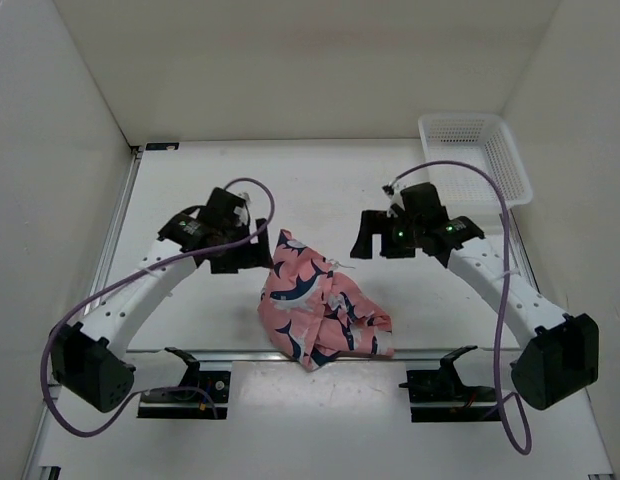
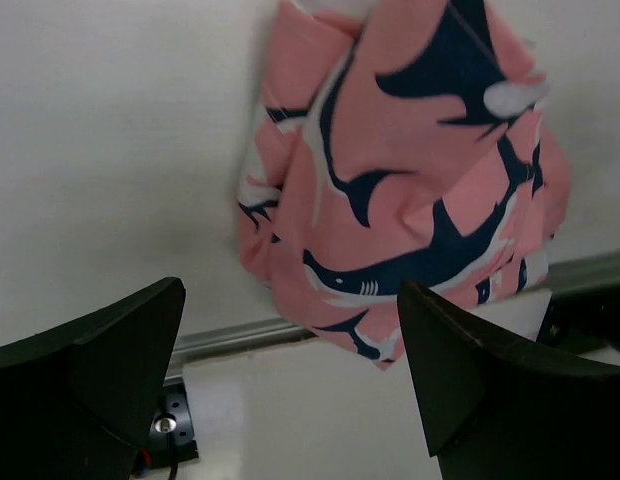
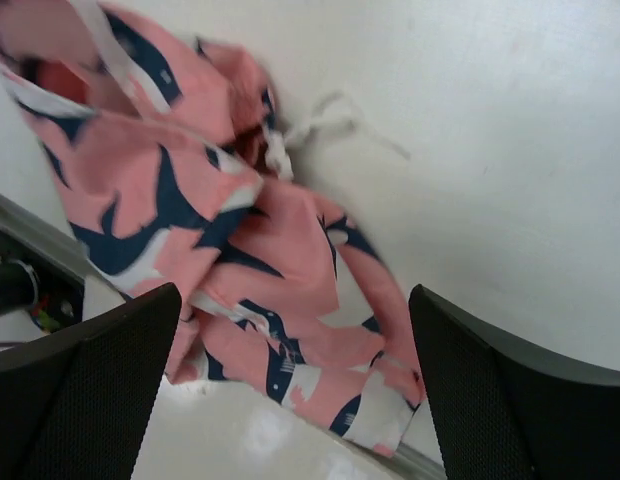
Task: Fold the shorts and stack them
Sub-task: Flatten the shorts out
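Observation:
The coral-pink shorts with navy-and-white sharks lie crumpled in a heap at the table's near middle, partly over the front rail. They also show in the left wrist view and the right wrist view. My left gripper hangs just left of the heap's far end, open and empty. My right gripper hangs to the right of the heap, above the table, open and empty. A white drawstring trails from the waistband.
A white mesh basket stands at the far right corner. White walls enclose the table on the left, back and right. A metal rail runs along the near edge by the arm bases.

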Motion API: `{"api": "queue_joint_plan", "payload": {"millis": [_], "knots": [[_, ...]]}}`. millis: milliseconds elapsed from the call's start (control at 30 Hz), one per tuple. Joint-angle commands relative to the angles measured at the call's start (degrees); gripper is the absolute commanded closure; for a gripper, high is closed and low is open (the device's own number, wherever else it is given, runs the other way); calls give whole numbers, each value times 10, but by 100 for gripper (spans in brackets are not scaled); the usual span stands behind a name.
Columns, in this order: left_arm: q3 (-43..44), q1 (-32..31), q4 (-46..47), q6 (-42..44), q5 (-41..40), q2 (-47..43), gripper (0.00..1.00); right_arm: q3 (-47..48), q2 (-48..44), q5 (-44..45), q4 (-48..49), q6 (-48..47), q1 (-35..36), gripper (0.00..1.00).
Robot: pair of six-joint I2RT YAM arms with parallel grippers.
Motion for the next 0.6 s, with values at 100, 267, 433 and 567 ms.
{"api": "queue_joint_plan", "payload": {"millis": [100, 267, 433, 567], "knots": [[-25, -88, 79, -52, 76, 61, 1, -82, 53, -48, 6, 4, 75, 0], [23, -102, 79, -58, 76, 125, 32, -93, 102, -44, 59, 46, 112, 12], [77, -72, 79, -39, 63, 172, 90, -44, 134, 16, 69, 60, 113, 100], [236, -30, 40, 12, 77, 243, 90, 80, 177, 29, 32, 32, 66, 100]]}}
